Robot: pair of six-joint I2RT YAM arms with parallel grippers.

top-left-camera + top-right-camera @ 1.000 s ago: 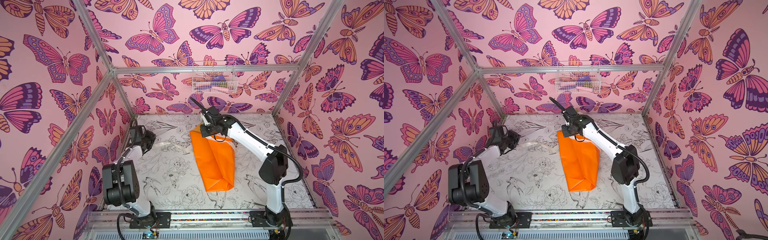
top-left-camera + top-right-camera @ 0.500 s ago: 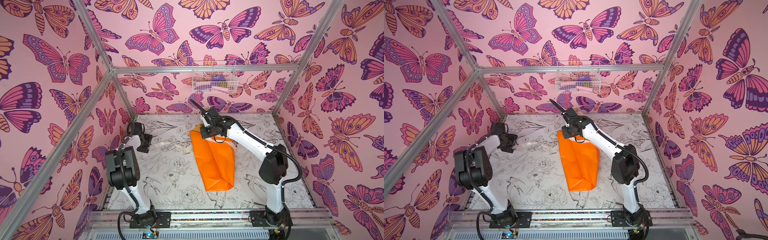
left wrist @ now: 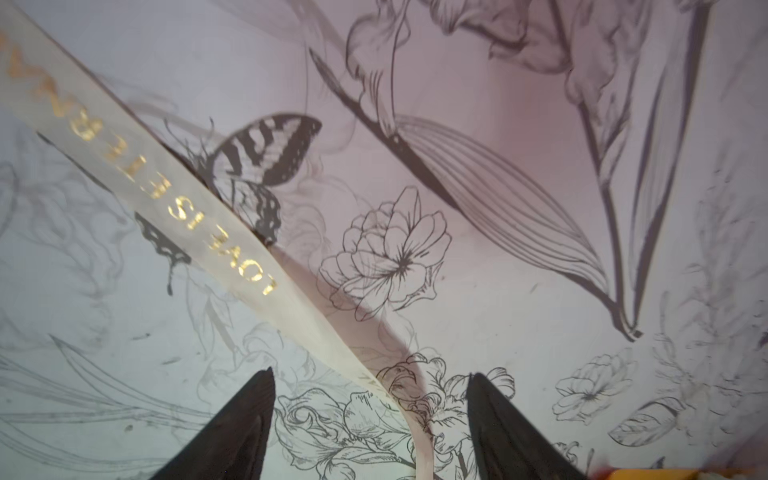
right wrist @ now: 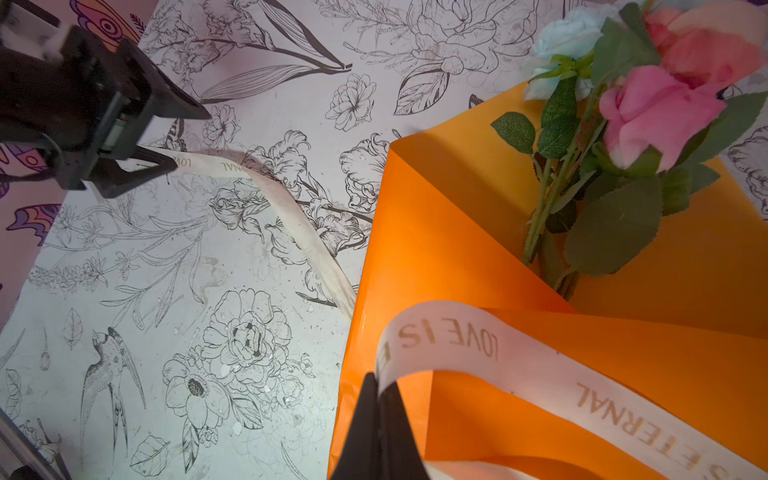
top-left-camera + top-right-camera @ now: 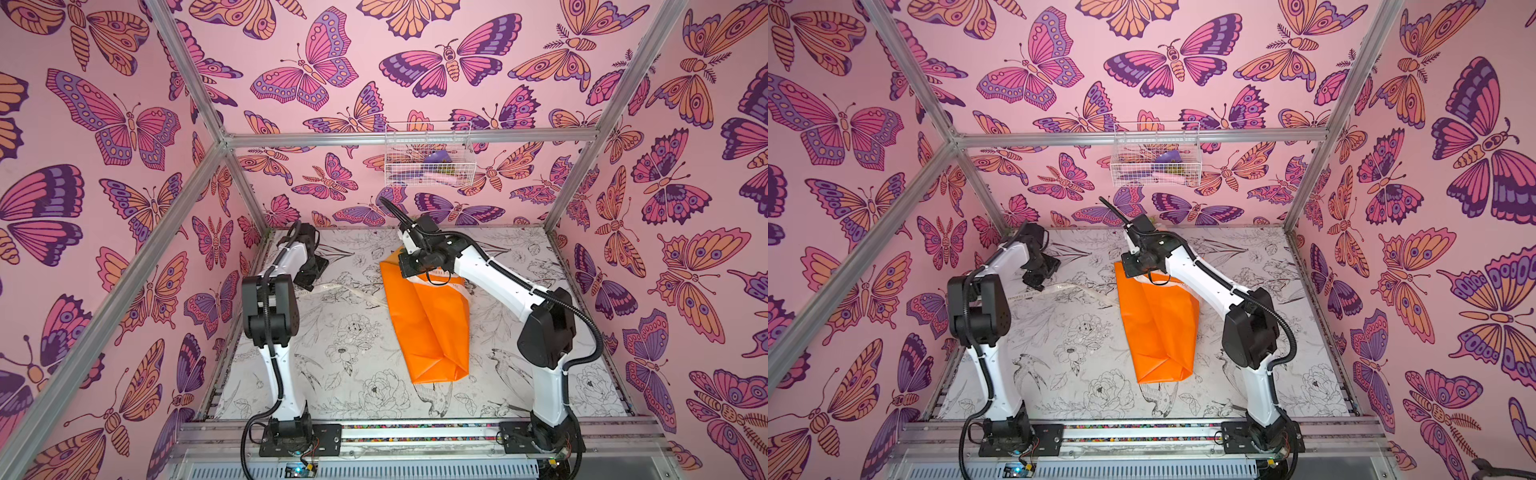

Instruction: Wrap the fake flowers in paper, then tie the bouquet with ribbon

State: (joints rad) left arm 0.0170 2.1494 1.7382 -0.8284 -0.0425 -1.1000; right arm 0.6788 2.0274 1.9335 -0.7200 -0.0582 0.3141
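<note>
the bouquet (image 5: 428, 324) (image 5: 1158, 328) is seen lying flat on the desk (image 5: 332, 374) in both top views, its orange paper folded round the stems. in the right wrist view, pink and pale blue roses (image 4: 660, 108) with green leaves are shown sticking out of the bouquet's open end. a cream ribbon (image 4: 540, 365) with gold lettering is draped over the bouquet near that end. one part of it is pinched in the closed jaws of the right gripper (image 4: 380, 382), which is held just above the bouquet. the rest is trailed away from the bouquet across the desk to the left gripper (image 3: 371, 374). its jaws are spread wide, and the ribbon (image 3: 174, 187) is passed between them unclamped.
</note>
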